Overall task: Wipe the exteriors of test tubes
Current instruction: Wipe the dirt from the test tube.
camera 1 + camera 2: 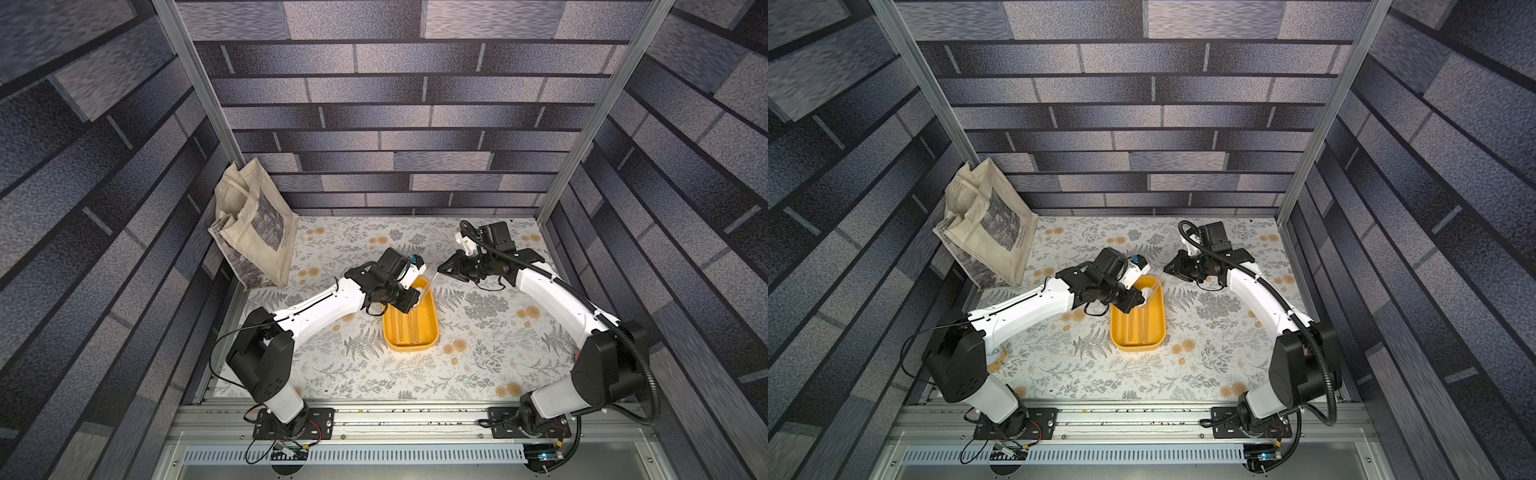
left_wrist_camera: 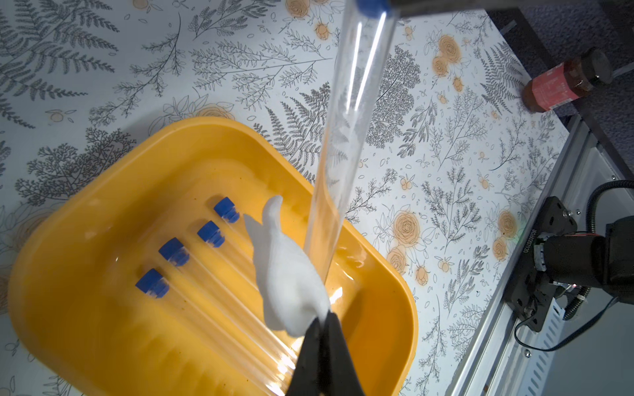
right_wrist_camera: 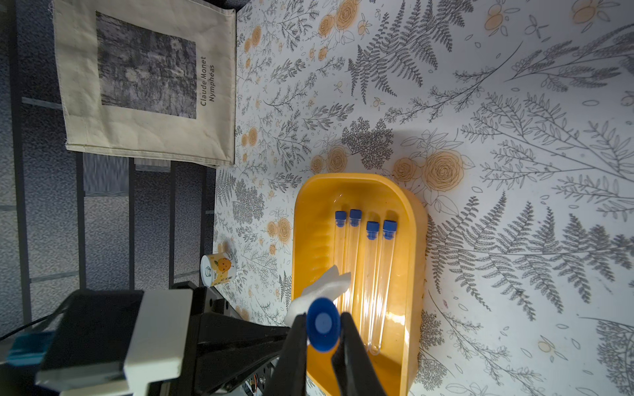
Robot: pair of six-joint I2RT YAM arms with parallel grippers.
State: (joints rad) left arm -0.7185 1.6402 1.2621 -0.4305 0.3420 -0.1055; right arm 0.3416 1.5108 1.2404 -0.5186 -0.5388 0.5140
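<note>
Yellow tray (image 3: 310, 223); blue-capped clear tubes (image 3: 370, 274); white cloth (image 2: 288, 281); floral tabletop (image 3: 514, 103).

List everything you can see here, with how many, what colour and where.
test tubes: five, clear with blue caps, four lying in the tray, the fifth tube held over it
cloth: one, white, at the fifth tube's lower end
tray: one, yellow, middle of the table
tote bag: one, cream, far corner on the left arm's side
small can: one, white and orange, on the table by the left arm
bottle: one, brown with red label, at the table edge, right arm's side
table: one, white floral print
left gripper: one, black, shut on the cloth
right gripper: one, black, shut on the fifth tube's cap end
</note>
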